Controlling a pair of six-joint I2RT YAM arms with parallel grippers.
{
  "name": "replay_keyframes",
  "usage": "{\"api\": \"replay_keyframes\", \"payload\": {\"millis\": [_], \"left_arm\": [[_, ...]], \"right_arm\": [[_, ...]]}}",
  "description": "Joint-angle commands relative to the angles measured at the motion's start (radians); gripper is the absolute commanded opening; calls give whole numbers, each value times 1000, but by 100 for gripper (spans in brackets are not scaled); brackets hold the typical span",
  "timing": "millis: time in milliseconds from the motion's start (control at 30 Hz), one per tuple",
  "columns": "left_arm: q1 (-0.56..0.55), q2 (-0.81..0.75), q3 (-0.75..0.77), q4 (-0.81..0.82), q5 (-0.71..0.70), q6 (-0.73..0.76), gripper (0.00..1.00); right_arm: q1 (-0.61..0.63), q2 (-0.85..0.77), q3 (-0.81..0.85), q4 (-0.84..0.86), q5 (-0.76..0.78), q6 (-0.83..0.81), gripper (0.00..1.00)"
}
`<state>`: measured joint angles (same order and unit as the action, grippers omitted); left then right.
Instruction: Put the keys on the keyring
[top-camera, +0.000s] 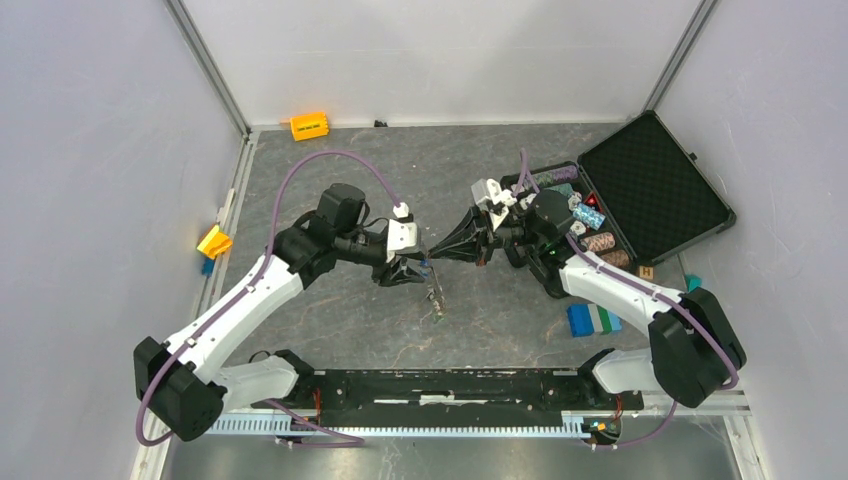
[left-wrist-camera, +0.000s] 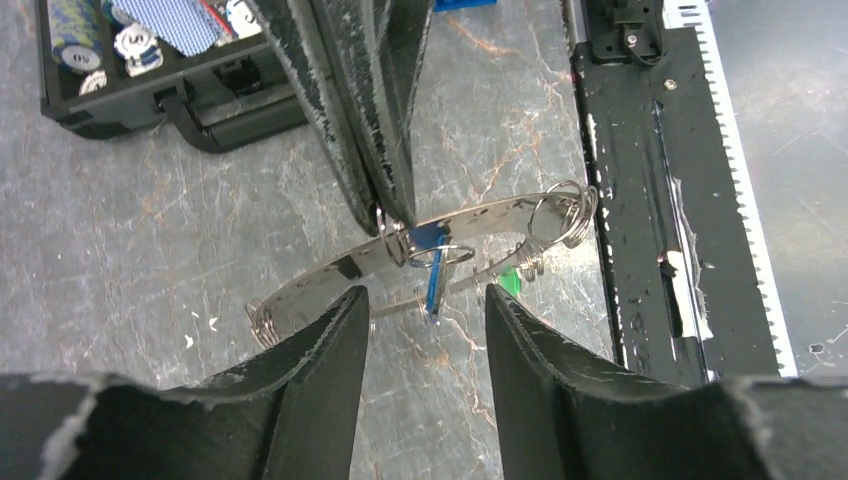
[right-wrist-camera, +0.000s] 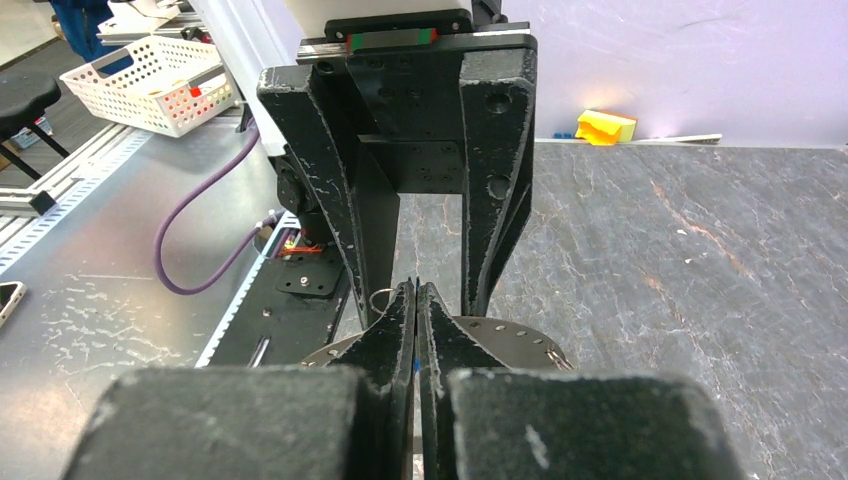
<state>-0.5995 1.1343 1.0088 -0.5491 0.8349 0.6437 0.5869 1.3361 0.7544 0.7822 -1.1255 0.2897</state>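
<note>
Right end effector (top-camera: 432, 252) has its jaws pressed together, clamped on the rim of the keyring (left-wrist-camera: 320, 280). The grip sits right at the blue tag, so I can't tell whether the tag is pinched too. The keyring hangs from that tip over the desk (top-camera: 330, 330), mid-workspace between the two arms. It looks edge-on in the top view (top-camera: 435, 295). In the left wrist view it is a shiny curved band running from lower left to upper right.

Left end effector (left-wrist-camera: 425, 300) has its jaws apart, one finger on each side of the blue-tag key (left-wrist-camera: 432, 275), gripping nothing. It faces the right end effector, with the tips near each other. The right wrist view shows the same thing: the right fingers (right-wrist-camera: 400, 330) are closed, and the left end effector is straight ahead and spread.

The blue-tag key dangles below the band on a small ring. The green-tag key (left-wrist-camera: 510, 280) hangs further along, towards the cluster of split rings (left-wrist-camera: 570, 215) at the band's far end. Only its green tag is clear.

An open black case (top-camera: 655, 185) with chips (top-camera: 590, 215) sits back right on the desk, well apart from the keyring. An orange block (top-camera: 309, 126) lies at the back wall, a yellow block (top-camera: 213, 241) at the left edge, and a blue-green block (top-camera: 593, 319) beside the right arm.
</note>
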Motion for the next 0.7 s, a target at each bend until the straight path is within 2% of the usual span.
{"api": "replay_keyframes", "payload": {"millis": [0,133,333,533,667], "left_arm": [[4,6,29,77,97,-47,51],[4,10,26,98,113,-84,39],[4,10,12,117,113,-114,12],[4,7,-39,208,112,-184,3],[3,16,-60,264,127,-232,2]], "right_arm": [[-8,4,-1,95,-10,38,0],[-10,13,1,98,-8,39,0],[-15,13,6,103,7,49,0],[-22,18,-22,201,34,127,0],[-24,27,-32,252,49,168,0]]}}
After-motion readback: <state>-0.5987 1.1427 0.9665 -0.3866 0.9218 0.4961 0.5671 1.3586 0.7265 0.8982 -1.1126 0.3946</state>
